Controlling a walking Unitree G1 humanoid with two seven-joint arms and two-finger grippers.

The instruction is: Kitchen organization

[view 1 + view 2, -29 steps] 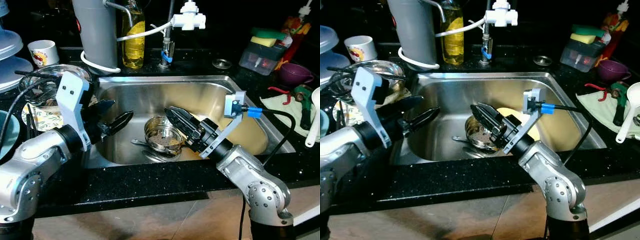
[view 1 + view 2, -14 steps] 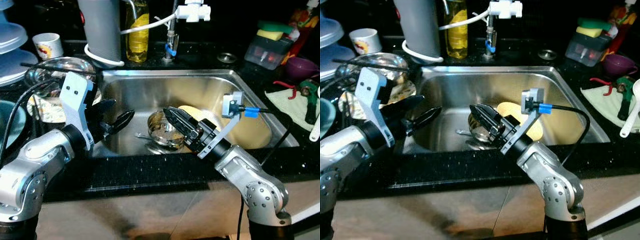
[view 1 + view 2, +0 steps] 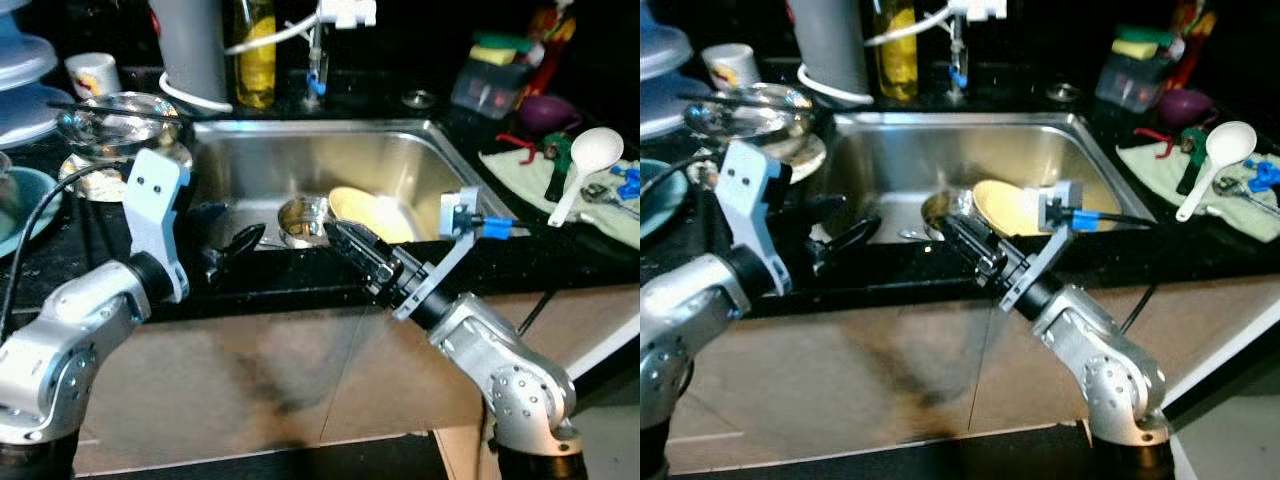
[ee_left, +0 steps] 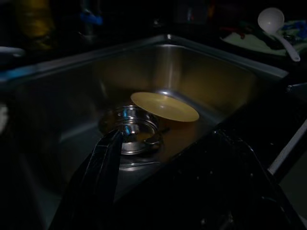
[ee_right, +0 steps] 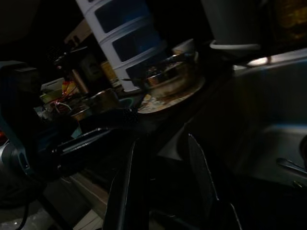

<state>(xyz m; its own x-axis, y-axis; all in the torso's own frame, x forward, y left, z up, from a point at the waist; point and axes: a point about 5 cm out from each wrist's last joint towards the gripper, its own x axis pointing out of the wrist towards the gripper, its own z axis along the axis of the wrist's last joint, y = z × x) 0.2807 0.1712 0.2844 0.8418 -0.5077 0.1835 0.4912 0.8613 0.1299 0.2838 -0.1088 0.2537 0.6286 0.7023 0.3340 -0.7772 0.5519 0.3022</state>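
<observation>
The steel sink (image 3: 300, 160) holds a small metal pot (image 3: 303, 218) and a yellow plate (image 3: 372, 213) leaning just to its right. Both grippers hover over the near edge of the black surface (image 3: 300, 290). The left gripper (image 3: 232, 246) is spread and empty. The right gripper (image 3: 345, 243) is slightly spread, holding nothing.
</observation>
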